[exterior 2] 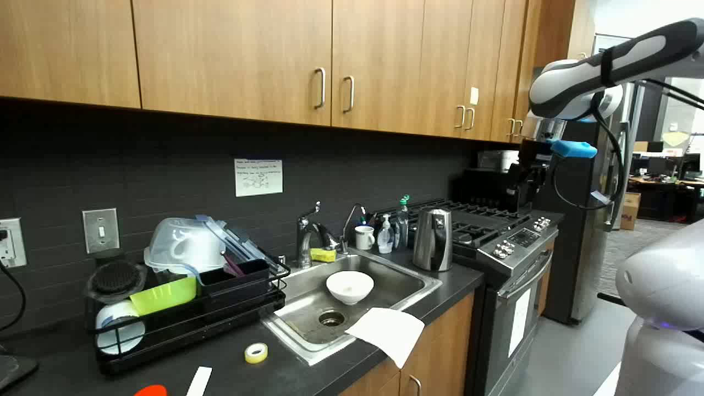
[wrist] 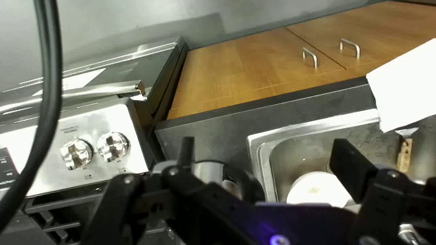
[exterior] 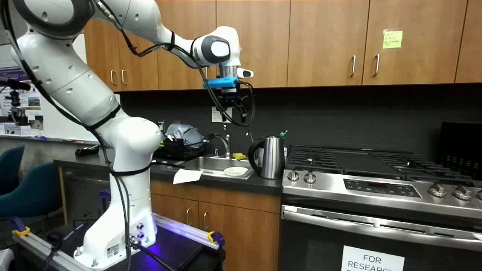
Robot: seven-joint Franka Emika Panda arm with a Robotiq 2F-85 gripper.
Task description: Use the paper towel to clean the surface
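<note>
The white paper towel lies over the front edge of the dark countertop, overlapping the sink rim, with a corner hanging over the cabinet door. It also shows in an exterior view and at the right of the wrist view. The countertop shows as a strip beside the sink in the wrist view. My gripper is open with nothing between its fingers. It is high above the counter near the kettle and stove, away from the towel, and shows in both exterior views.
A steel kettle stands between the sink and the stove. A white bowl sits in the sink. A loaded black dish rack and a tape roll are on the counter. Wooden cabinets hang above.
</note>
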